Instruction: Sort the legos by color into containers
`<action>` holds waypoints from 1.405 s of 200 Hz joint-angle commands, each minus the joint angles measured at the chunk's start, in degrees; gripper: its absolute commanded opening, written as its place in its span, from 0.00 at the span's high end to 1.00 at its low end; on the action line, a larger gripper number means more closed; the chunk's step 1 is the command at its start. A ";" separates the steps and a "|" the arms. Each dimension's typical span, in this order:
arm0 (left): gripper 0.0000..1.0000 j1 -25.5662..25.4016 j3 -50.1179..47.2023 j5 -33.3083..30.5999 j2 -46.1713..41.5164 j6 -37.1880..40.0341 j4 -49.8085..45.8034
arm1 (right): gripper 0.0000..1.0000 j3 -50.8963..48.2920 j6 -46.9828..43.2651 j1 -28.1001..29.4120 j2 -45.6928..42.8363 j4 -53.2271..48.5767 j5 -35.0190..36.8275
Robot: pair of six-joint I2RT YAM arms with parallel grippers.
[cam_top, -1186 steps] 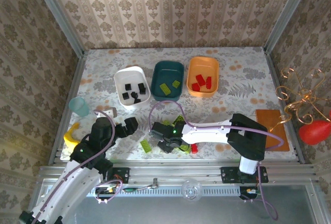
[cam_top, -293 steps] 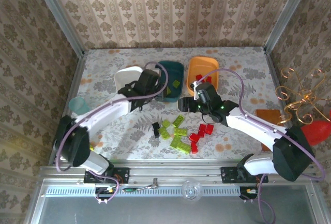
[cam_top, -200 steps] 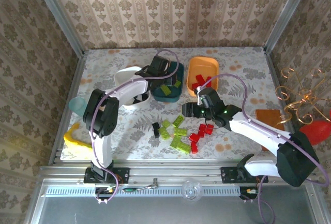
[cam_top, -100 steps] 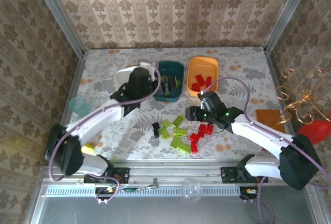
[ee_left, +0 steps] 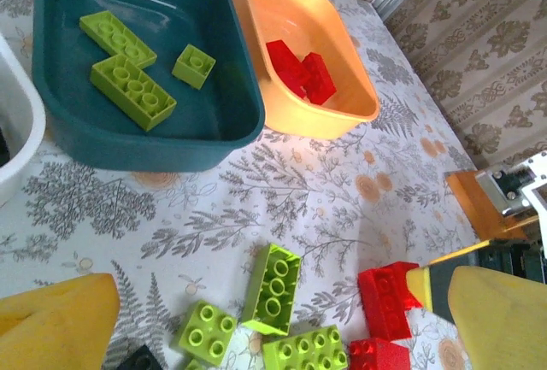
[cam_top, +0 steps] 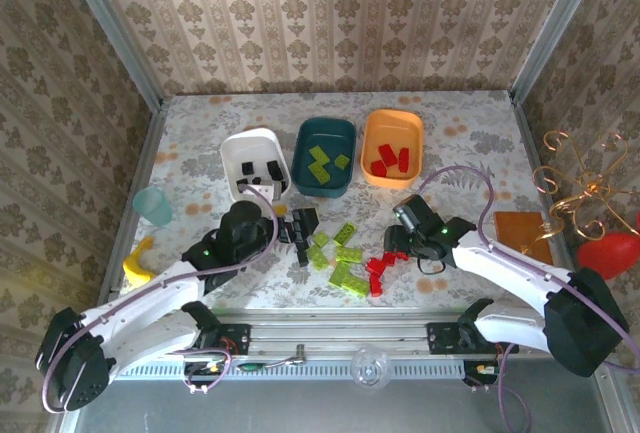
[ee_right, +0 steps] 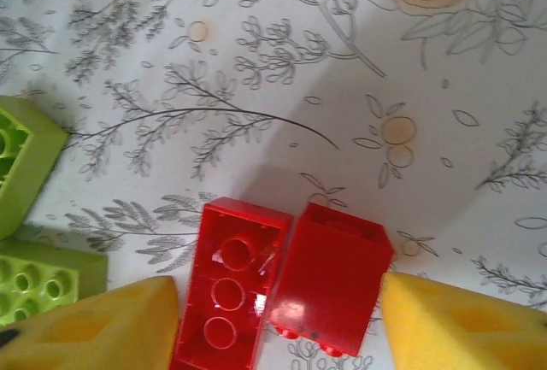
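The white (cam_top: 232,153), dark teal (cam_top: 304,149) and orange (cam_top: 372,145) containers stand in a row at the back. Black legos (cam_top: 258,175) lie in the white one, lime-green legos (ee_left: 128,88) in the teal one and red legos (ee_left: 299,69) in the orange one. Loose green legos (cam_top: 345,253), red legos (cam_top: 380,265) and one black lego (cam_top: 303,253) lie mid-table. My left gripper (cam_top: 300,225) (ee_left: 278,327) hangs open above the green pile, holding nothing. My right gripper (cam_top: 393,245) (ee_right: 278,327) straddles two red bricks (ee_right: 333,280) that rest on the table, with its yellow pads (ee_right: 461,327) close to their outer sides.
A pale-teal cup (cam_top: 153,205) and a yellow curved object (cam_top: 135,261) sit at the left edge. An orange-brown pad (cam_top: 525,236) lies at the right. Both arms reach in from the near edge and meet around the pile.
The left arm has pulled back from the teal container to the pile, and its gripper is open. The right gripper has come down over the red bricks, with its jaws narrowing.
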 commanded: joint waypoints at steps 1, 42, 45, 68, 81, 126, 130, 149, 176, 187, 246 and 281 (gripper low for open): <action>0.00 -0.23 -1.61 -1.57 -1.62 -1.68 1.21 | 0.43 -0.25 1.54 -1.55 1.20 -1.24 2.22; 0.00 -0.26 -2.46 -2.00 -2.30 -1.95 0.05 | 0.45 -0.05 1.04 -3.16 3.32 -0.08 -0.30; 0.00 -0.28 -2.46 -2.01 -2.29 -1.95 -0.02 | 0.45 -0.12 1.12 -3.17 3.43 -0.07 -0.50; 0.00 -0.28 -2.55 -2.23 -2.56 -1.56 -0.49 | 0.47 -0.71 1.43 -3.26 3.87 -0.34 -0.59; 0.00 -0.28 -2.72 -2.27 -2.59 -1.51 -0.53 | 0.49 -1.39 1.44 -3.42 3.97 -0.25 -0.26; 0.00 -0.23 -2.84 -2.55 -2.55 -1.29 -0.66 | 0.56 -2.51 0.78 -5.05 6.16 0.69 -0.21; 0.00 -0.26 -2.81 -2.58 -2.66 -1.33 -0.67 | 0.56 -2.60 0.61 -5.17 6.26 0.88 -0.21; 0.00 -0.28 -2.90 -2.64 -2.99 -1.34 -0.80 | 0.61 -2.74 0.10 -5.63 6.90 1.80 -0.46; 0.00 -0.23 -3.16 -1.80 -3.66 -1.40 -0.81 | 0.72 -1.34 -2.29 -5.90 6.20 1.50 -0.41; 0.00 -0.19 -3.33 -1.51 -3.71 -1.51 -0.97 | 0.75 -0.05 -3.79 -5.98 4.40 0.93 -0.26; 0.00 0.20 -5.36 -0.71 -4.57 -2.87 -1.44 | 0.77 17.42 -8.52 -8.47 7.12 5.38 0.32; 0.02 0.08 -5.18 -2.64 -6.60 -3.24 -5.25 | 0.78 31.34 -10.54 -11.58 23.72 7.76 2.92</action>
